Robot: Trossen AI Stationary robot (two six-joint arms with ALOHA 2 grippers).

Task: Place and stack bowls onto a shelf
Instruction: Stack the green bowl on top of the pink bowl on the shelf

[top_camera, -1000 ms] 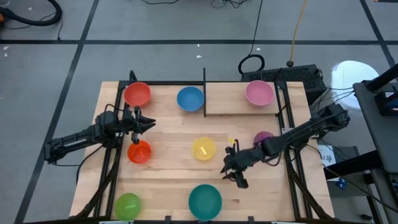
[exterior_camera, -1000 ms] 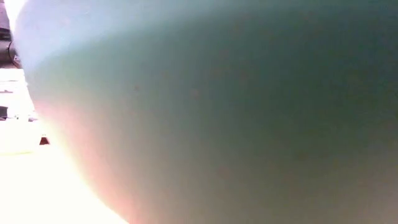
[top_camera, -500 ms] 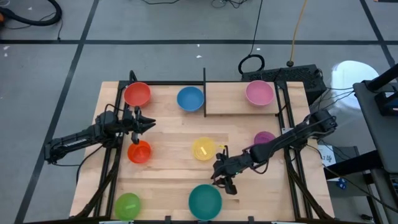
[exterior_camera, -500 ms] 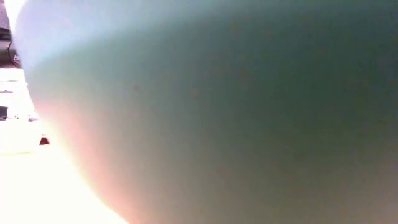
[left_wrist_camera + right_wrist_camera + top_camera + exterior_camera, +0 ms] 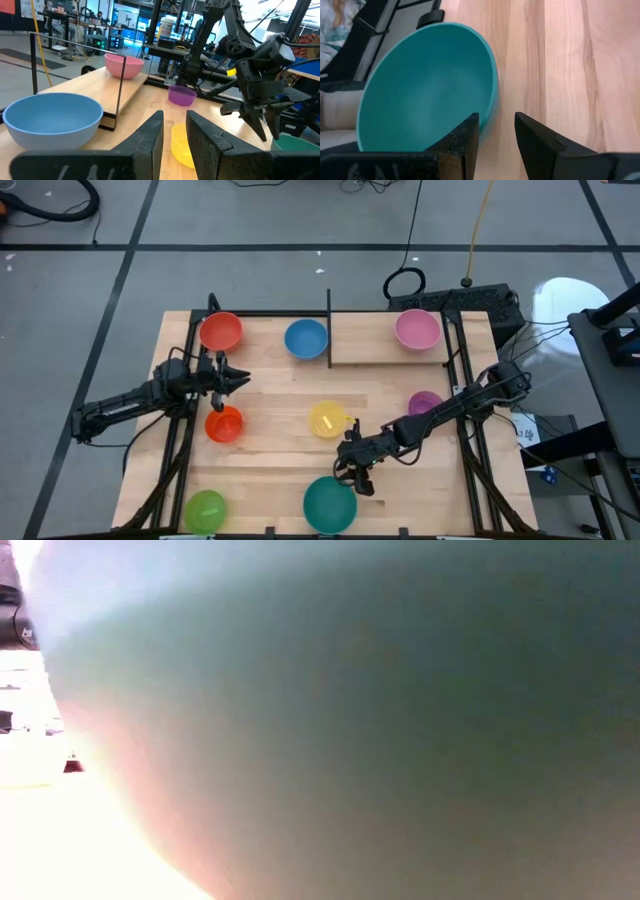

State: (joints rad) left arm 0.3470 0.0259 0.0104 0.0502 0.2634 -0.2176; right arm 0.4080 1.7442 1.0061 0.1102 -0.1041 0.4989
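Note:
A large teal bowl [image 5: 330, 505] stands on its base near the table's near edge; its wall fills the low view [image 5: 350, 740]. My right gripper [image 5: 358, 482] hangs open just above its far right rim [image 5: 492, 100], slanting down, touching nothing. A pink bowl [image 5: 417, 329] sits on the shelf [image 5: 372, 348] at the far right. Blue [image 5: 306, 338], red [image 5: 221, 331], yellow [image 5: 327, 419], purple [image 5: 424, 402], orange [image 5: 224, 423] and green [image 5: 206, 510] bowls stand on the tabletop. My left gripper [image 5: 243, 378] waits open at the left, level, between the red and orange bowls.
A thin black upright bar [image 5: 329, 325] marks the shelf's left end beside the blue bowl. Black rails [image 5: 178, 450] run along the table's left and right [image 5: 470, 460] sides. Bare wood [image 5: 270, 465] lies between the orange, yellow and teal bowls.
My right gripper has moved toward the table's near edge and a little left, sinking toward the teal bowl's rim and rolling slightly. No bowl has moved.

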